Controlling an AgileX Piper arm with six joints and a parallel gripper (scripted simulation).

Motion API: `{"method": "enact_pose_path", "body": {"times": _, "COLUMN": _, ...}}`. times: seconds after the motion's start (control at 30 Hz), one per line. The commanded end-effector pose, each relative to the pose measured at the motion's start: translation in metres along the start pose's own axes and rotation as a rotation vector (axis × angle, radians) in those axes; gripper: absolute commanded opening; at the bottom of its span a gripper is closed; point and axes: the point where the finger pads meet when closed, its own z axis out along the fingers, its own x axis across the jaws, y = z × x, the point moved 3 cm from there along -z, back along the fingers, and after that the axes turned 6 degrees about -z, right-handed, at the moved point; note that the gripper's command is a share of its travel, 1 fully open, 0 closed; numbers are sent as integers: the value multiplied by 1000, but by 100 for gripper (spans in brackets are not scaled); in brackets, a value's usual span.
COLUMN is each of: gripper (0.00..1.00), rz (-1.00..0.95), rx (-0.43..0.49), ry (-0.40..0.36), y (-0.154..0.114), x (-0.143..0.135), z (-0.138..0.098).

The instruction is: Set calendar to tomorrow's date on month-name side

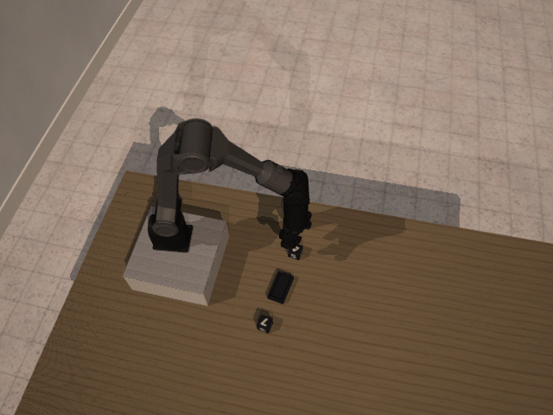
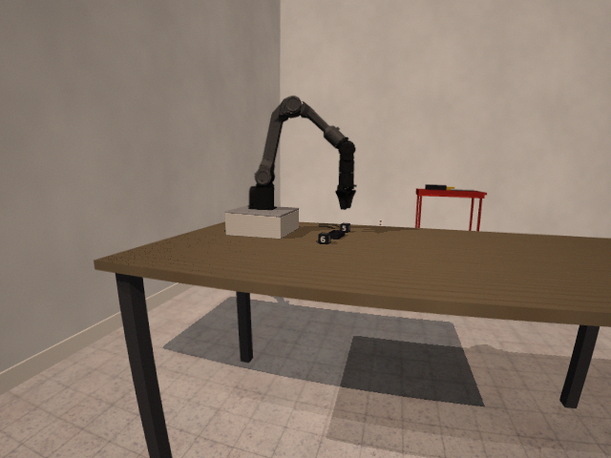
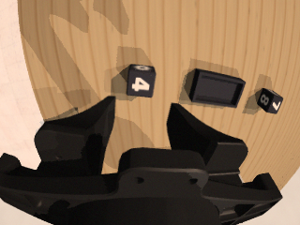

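Observation:
The black calendar tray (image 1: 280, 285) lies flat on the wooden table with nothing in it; it also shows in the wrist view (image 3: 217, 88). One black number cube (image 1: 295, 252) stands on the table on the tray's far side, with a 4 on top in the wrist view (image 3: 141, 81). The other cube (image 1: 263, 322) stands on the table on the tray's near side, with a 7 on top, and shows in the wrist view (image 3: 269, 100). My gripper (image 3: 142, 110) hangs well above the first cube (image 2: 345, 227), pointing down. Its fingers (image 2: 345, 201) are partly open with nothing between them.
The arm's grey base block (image 1: 176, 263) stands at the table's left, close to the tray. A red side table (image 2: 450, 207) with a small object on it stands far behind, off the work table.

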Motion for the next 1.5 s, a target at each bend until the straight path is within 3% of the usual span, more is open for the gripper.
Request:
{"method": "enact_pose_path", "body": {"times": 0.0, "gripper": 64, "rz": 0, "rx": 2, "ry": -1, "y": 0, "x": 0, "z": 2}}
{"method": "enact_pose_path", "body": {"times": 1.47, "gripper": 64, "rz": 0, "rx": 2, "ry": -1, "y": 0, "x": 1, "z": 50}}
